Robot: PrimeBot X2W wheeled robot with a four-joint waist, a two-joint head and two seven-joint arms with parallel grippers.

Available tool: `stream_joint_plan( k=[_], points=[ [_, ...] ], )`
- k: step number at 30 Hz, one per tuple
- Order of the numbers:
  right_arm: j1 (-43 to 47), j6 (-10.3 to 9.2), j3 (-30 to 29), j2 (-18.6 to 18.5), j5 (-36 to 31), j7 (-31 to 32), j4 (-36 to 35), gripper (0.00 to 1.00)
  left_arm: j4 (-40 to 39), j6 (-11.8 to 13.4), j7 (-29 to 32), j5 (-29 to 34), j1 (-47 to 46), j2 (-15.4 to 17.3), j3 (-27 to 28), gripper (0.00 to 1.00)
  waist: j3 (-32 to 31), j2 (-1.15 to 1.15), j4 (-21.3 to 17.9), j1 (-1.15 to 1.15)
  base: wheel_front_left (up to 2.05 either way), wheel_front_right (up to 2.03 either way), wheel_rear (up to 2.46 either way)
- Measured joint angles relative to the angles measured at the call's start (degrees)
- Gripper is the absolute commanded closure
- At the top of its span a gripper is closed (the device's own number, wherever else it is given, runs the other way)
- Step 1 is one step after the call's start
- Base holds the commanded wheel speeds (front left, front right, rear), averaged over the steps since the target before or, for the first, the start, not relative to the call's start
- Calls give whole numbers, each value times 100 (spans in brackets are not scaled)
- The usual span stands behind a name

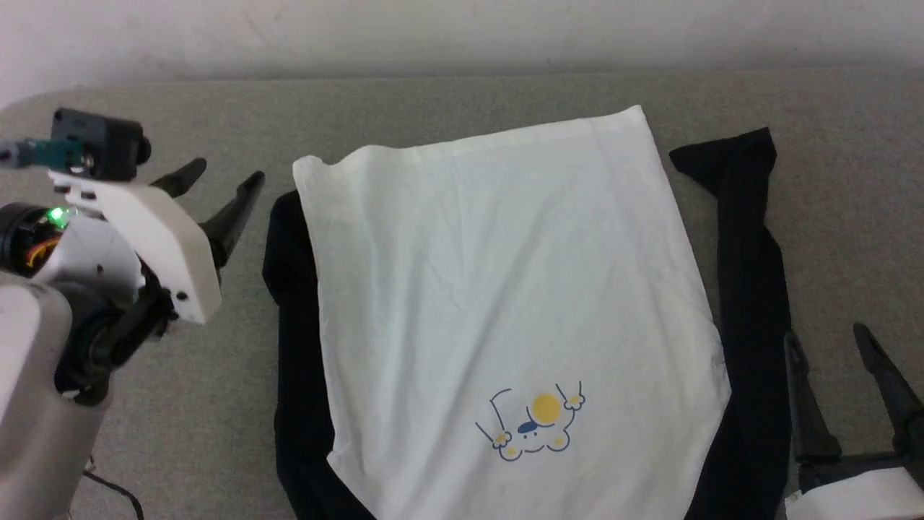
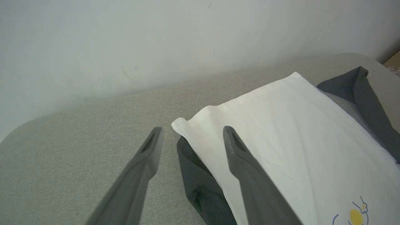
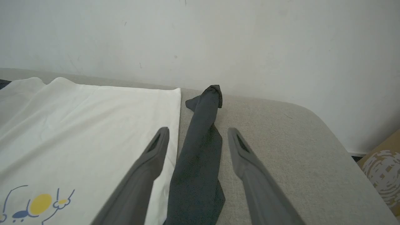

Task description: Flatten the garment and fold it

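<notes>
Lying between the left gripper (image 1: 227,171) and right gripper (image 1: 825,332), whose fingers are spread and empty, the shirt (image 1: 505,289) looks flattened; no fold made yet.

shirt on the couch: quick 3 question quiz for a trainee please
1. True or false: the left gripper is shut on the shirt.
2. In the head view, the print sits nearest which edge? A top, B bottom, C left.
3. Fill in: in the right wrist view a black ____ shows between the fingers of the right gripper.
Key: 1 false, it is open, beside the shirt. 2 B. 3 sleeve.
</notes>
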Motion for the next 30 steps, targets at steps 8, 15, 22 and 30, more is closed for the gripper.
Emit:
stream_joint_plan(
  k=[8,15,22,30],
  points=[
    [-341,0,62,1,-59,5,13,0,680,-65,1027,-257,-744,97,-242,0,592,0,-91,0,0,0,0],
    [-436,0,43,2,-102,52,-8,0,1104,-67,1095,-269,-923,74,-255,0,979,0,-204,-1,0,0,0],
    [-549,0,23,2,-131,59,-62,0,1411,-163,1116,-266,-1014,58,-356,0,1245,0,-255,-1,0,0,0],
    [-645,0,-10,1,-162,102,-88,0,1594,-319,1228,-482,-1006,-124,-506,100,1362,0,-237,-1,0,0,0]
  ],
)
